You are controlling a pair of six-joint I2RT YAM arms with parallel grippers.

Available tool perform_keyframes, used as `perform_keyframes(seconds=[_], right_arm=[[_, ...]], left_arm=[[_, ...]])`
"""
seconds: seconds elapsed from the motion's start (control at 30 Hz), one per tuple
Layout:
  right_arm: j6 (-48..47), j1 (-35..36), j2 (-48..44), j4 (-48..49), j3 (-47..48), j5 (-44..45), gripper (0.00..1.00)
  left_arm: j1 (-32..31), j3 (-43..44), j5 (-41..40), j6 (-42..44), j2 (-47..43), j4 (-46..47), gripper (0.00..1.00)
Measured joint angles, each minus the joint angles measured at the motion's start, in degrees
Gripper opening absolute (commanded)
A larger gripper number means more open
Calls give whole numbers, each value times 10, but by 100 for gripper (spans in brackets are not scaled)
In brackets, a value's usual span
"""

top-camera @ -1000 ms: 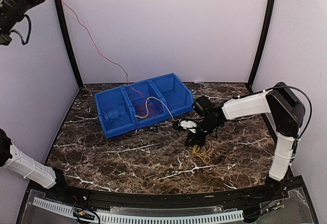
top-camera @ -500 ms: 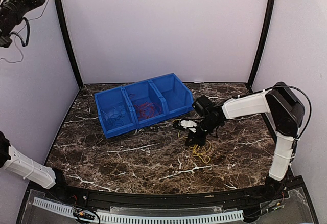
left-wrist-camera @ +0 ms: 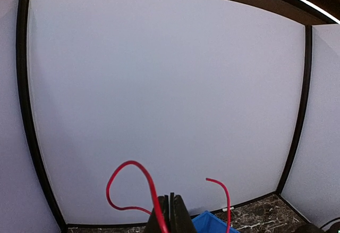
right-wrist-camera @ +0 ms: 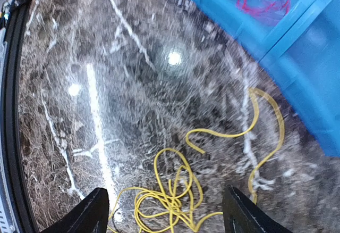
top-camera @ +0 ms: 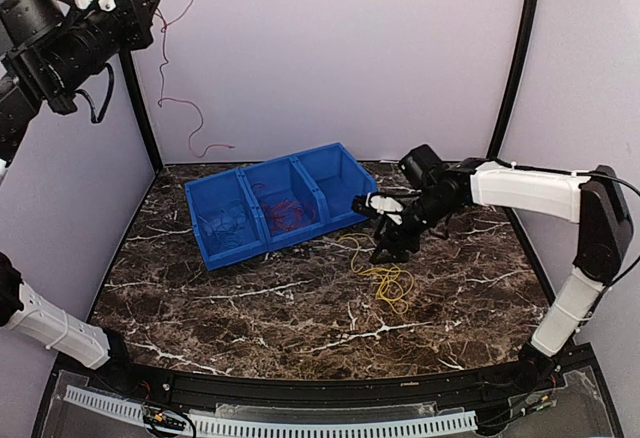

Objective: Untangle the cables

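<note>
Overhead, the left gripper (top-camera: 128, 10) is clenched on a red cable (top-camera: 188, 108), high above the blue bin (top-camera: 300, 238). The right gripper (top-camera: 388, 233) hangs spread and empty beside the bin's right end, over a yellow cable (top-camera: 388, 280) on the dark marble tabletop (top-camera: 250, 303). Pale lilac walls (top-camera: 330, 58) enclose it.

The right wrist view's frame edge crops the blue bin (right-wrist-camera: 313, 78) and yellow cable (right-wrist-camera: 170, 204).
</note>
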Motion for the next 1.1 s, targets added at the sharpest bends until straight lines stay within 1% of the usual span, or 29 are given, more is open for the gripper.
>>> perform_keyframes(seconds=[0.07,0.1,0.13,0.17,0.3,0.43,0.53,0.6,0.7,0.8,0.97,1.1], right_arm=[[-2,-9,-34,-10,23,-9,83],[-2,-16,-56,-14,35,-16,94],[-1,-21,-71,-16,40,-19,98],[0,-27,-87,-17,43,-23,99],[8,-48,-141,-2,23,-28,99],[39,-71,-196,39,-47,-12,99],[67,-108,-236,82,-108,-5,98],[78,-130,-252,108,-142,-5,95],[84,-148,-263,140,-193,-16,93],[84,-159,-263,144,-227,-21,93],[78,-162,-263,160,-234,-29,91],[73,-163,-263,169,-234,-34,90]], left_arm=[[0,-18,16,-19,10,-5,0],[0,-25,22,-27,18,-10,0],[0,-31,30,-36,27,-14,0],[0,-35,37,-42,38,-20,0],[5,-43,71,-77,87,-44,0],[20,-45,120,-111,127,-74,0],[47,-45,165,-136,143,-90,0],[66,-45,189,-148,146,-92,0],[102,-44,231,-164,149,-90,0],[133,-27,268,-177,170,-85,0],[164,50,311,-187,252,-87,0],[181,66,337,-192,294,-89,0]])
